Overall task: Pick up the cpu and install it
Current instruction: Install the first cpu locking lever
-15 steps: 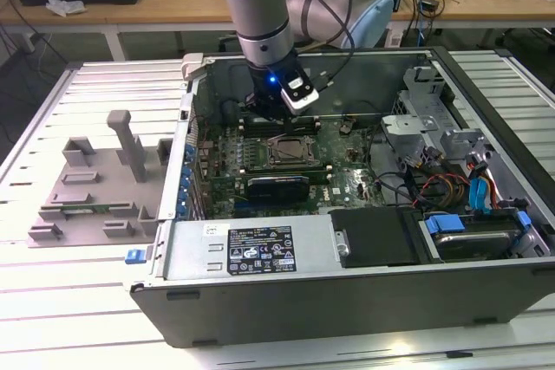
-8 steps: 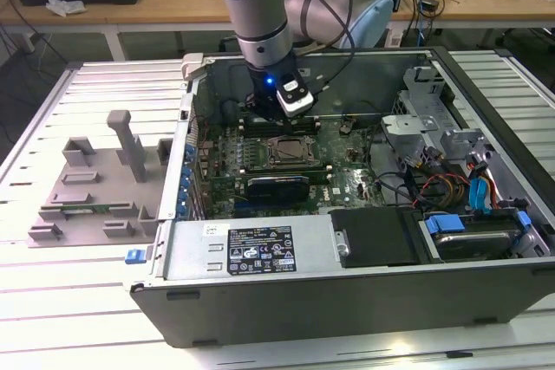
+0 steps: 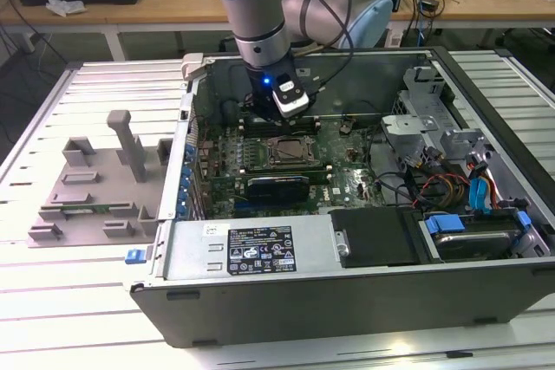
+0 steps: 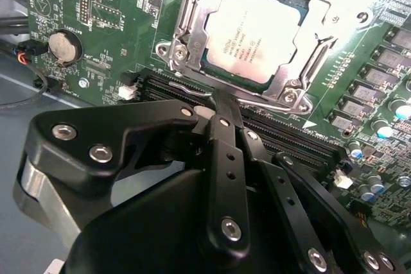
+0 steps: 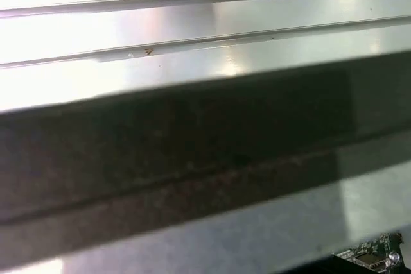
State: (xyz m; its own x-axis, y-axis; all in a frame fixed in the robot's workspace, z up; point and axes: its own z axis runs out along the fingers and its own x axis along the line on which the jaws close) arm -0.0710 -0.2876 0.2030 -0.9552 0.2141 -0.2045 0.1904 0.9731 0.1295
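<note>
The gripper's point(image 4: 226, 104) black fingers point(image 4: 225, 152) are pressed together into one narrow blade in the second wrist view, with nothing pinched between them. Their tip hangs just beside the near edge of the socket frame point(image 4: 180, 43), over the black memory slots point(image 4: 282, 129); whether it touches the board I cannot tell.

And there is the cpu point(image 4: 252, 38), lying flat inside the metal-framed socket, silver top up, the frame's arms running along its sides. A coin cell battery point(image 4: 64, 45) sits on the green motherboard point(image 4: 115, 4) well off to one side of the socket.

Stepping back to the exterior view: the arm's wrist, with a small blue light on it, reaches down into the open computer case point(image 3: 347, 292), and the gripper point(image 3: 282, 123) hovers just behind the cpu point(image 3: 290, 152) near the middle of the motherboard point(image 3: 347, 181). On the exterior view's left, on the ribbed metal table point(image 3: 52, 318), stands the grey plastic fixture point(image 3: 95, 188) with its upright blocks, right beside the case. Orange and blue cables point(image 3: 473, 188) bundle at the case's far right.
</note>
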